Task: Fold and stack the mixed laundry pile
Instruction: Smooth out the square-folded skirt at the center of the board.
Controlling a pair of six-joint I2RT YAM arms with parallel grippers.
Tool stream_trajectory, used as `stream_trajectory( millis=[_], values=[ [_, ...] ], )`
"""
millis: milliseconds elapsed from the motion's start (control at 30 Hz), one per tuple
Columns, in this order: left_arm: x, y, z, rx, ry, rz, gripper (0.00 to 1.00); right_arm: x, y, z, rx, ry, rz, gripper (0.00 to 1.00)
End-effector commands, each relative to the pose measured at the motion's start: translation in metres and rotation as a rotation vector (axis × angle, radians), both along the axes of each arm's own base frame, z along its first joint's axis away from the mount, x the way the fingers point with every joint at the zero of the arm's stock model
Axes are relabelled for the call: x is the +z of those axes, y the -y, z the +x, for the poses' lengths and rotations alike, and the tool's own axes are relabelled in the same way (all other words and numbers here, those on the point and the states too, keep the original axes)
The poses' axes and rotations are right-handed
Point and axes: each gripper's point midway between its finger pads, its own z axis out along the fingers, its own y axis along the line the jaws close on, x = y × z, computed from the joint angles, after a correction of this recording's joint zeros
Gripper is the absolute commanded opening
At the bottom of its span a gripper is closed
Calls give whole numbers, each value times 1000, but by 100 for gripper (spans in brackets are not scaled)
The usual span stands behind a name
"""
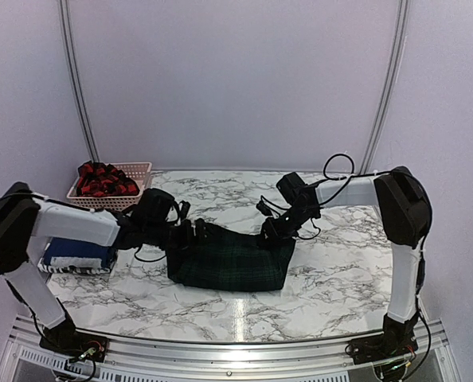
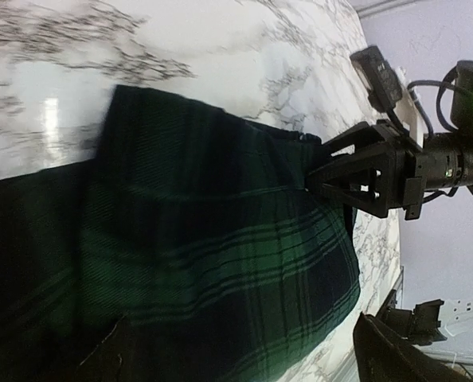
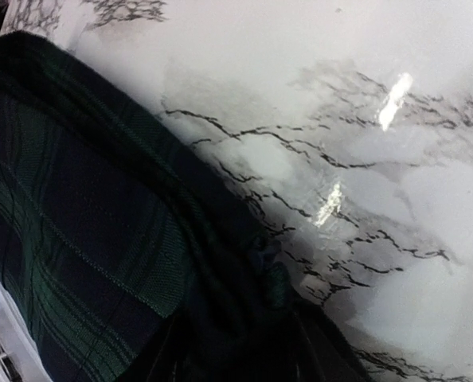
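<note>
The left gripper [image 1: 190, 235] stands wide open at the left end of the dark green plaid garment [image 1: 232, 267], its fingers [image 2: 389, 354] spread with flat cloth between them and nothing pinched; the right gripper [image 2: 312, 177] sits at the garment's far right corner, fingertips at the cloth's edge (the jaws look slightly parted, though I cannot tell whether they have hold of the fabric); the garment lies between the two grippers, folded into a rough oblong on the marble worktop [image 1: 332, 290]; to the left, under the left arm, rests a folded navy blue garment [image 1: 77, 253]; behind it the pink lattice basket [image 1: 139, 169] holds the red-and-black checked shirt [image 1: 103, 181].
</note>
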Motion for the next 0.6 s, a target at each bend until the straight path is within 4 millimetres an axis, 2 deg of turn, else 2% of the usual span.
stream_trajectory(
  millis=[0,67,133,200,267,333,400,567],
  values=[
    [-7,-80,-14,179,-60,192,99,38,19,5,-50,28,-51,51],
    [-13,-104,-21,242,-107,190,99,63,21,4,-60,49,-27,60],
    [-24,-121,-30,280,-156,194,99,82,24,-1,-62,62,-7,63],
    [-35,-127,-38,277,-189,200,99,88,29,-11,-66,51,-3,63],
    [-46,-124,-42,244,-216,207,99,89,29,-26,-57,23,20,62],
    [-54,-115,-43,204,-229,183,99,86,25,-41,-39,0,38,61],
    [-55,-102,-40,169,-213,119,99,78,19,-57,-16,-34,49,60],
    [-53,-78,-40,74,-178,24,99,37,5,-81,23,-123,66,59]
  ],
)
